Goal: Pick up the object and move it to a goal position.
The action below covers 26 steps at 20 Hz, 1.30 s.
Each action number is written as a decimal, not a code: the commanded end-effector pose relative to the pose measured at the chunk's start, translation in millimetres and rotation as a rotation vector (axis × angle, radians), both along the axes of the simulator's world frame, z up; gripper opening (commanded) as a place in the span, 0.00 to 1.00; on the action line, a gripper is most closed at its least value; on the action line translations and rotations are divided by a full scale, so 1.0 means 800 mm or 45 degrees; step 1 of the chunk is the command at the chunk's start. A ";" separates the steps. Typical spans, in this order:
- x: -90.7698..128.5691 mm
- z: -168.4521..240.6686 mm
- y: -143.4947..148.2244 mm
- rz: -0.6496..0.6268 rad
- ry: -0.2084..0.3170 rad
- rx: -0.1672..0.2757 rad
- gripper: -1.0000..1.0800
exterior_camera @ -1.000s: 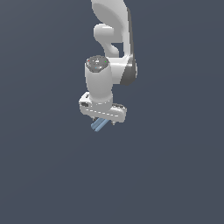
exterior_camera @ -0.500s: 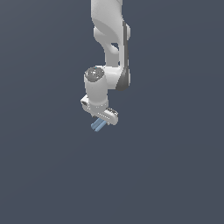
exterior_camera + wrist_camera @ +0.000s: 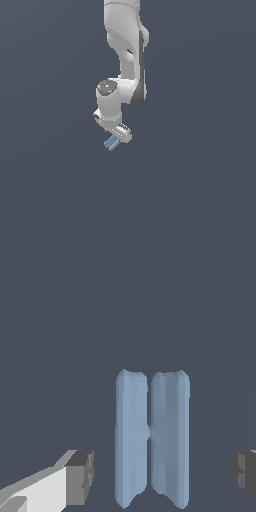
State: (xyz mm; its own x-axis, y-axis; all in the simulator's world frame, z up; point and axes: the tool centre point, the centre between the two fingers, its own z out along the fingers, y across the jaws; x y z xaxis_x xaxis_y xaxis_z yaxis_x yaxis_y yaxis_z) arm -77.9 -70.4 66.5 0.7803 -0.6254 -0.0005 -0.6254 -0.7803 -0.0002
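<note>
Exterior view: the white arm (image 3: pixel 125 60) reaches down from the top of the frame, with the tool (image 3: pixel 116 136) at its lower end and the object (image 3: pixel 111 143) poking out just beneath it.
Against the plain dark grey-blue background the object shows as a small light steel-blue bar, slanting down toward the exterior view's left from under the tool's body. In the wrist view the object (image 3: pixel 152 438) appears as two parallel rods joined along a central groove, standing lengthwise between the two dark grey fingertips (image 3: pixel 80 476). The fingertips stand well apart, wider than the bar, with clear gaps on both sides, so the tool is spread open and neither pad visibly touches the object.
</note>
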 end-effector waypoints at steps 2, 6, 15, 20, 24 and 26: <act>0.000 0.000 0.000 0.000 0.000 0.000 0.96; -0.001 -0.009 0.000 -0.001 0.000 0.000 0.96; -0.002 -0.056 0.000 -0.007 0.000 0.000 0.96; -0.002 -0.064 0.000 -0.008 0.000 0.000 0.96; -0.002 -0.064 0.000 -0.008 0.000 0.000 0.00; -0.002 -0.064 0.000 -0.008 0.000 0.000 0.00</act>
State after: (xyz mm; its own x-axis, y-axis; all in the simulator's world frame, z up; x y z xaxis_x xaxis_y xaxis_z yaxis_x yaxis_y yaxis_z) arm -79.0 -69.9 16.6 0.7772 -0.6293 0.0004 -0.6293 -0.7772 -0.0010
